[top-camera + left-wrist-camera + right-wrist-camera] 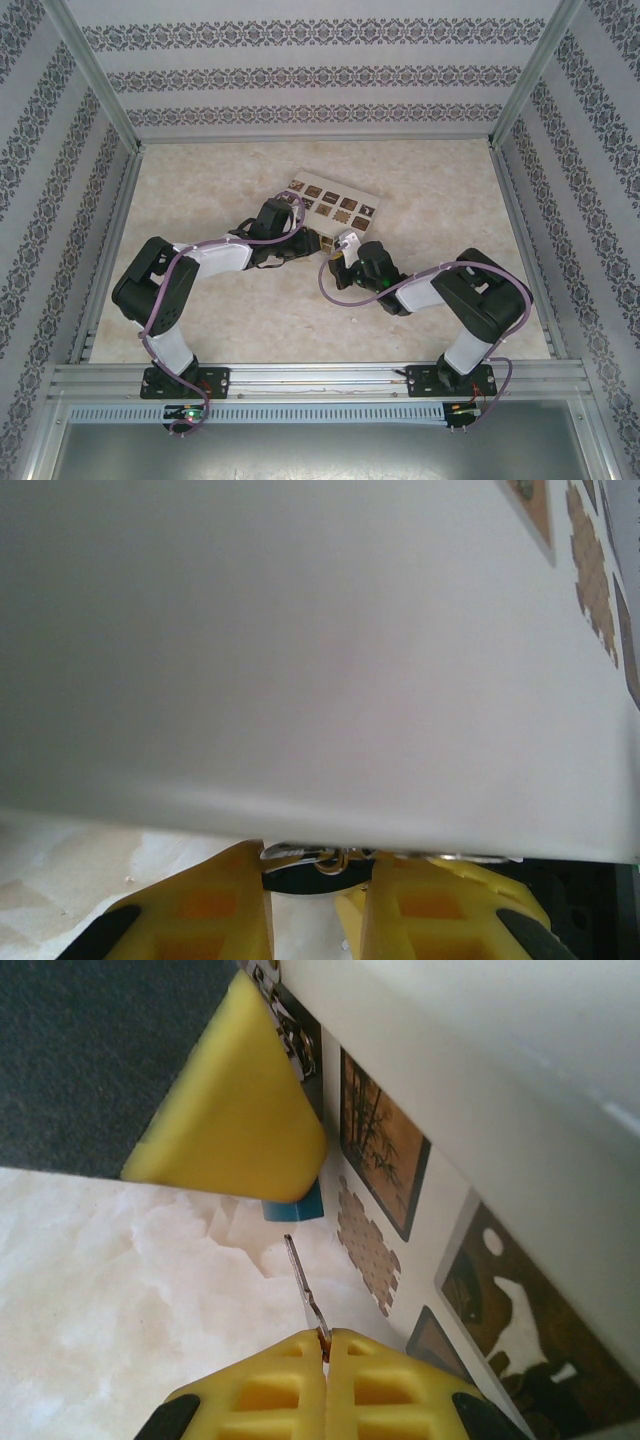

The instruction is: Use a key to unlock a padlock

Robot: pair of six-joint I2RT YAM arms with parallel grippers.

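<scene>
The padlock point(296, 1206) sits at the tip of the left arm point(215, 258), low over the table point(120, 1290) and tight against the near side of the white box point(520, 1140). In the right wrist view only a corner of its blue body shows, peeping out under 1 yellow left finger point(235, 1100). The left wrist view shows bits of silver metal point(320, 858) between the 2 left fingers point(190, 910). So the left jaws look clamped on the padlock, a little apart to fit it.

The right jaws are pressed together on the key point(303, 1285), pinching its head so the thin blade sticks straight out ahead of the right fingers point(270, 1390).

The blade's long axis runs from the right jaws toward the blue body, leaning slightly to the left in the right wrist view. The tip is close to the body but not touching it; a small gap of table shows between them. The padlock therefore lies dead ahead of the key, just beyond its tip.

The keyhole is hidden, so I cannot tell whether the blade lines up with it. I judge the coming move belongs to the right arm point(440, 285): a short push along the blade's own axis, with the left arm holding the lock steady. The box wall close beside it leaves little room to correct sideways.
</scene>
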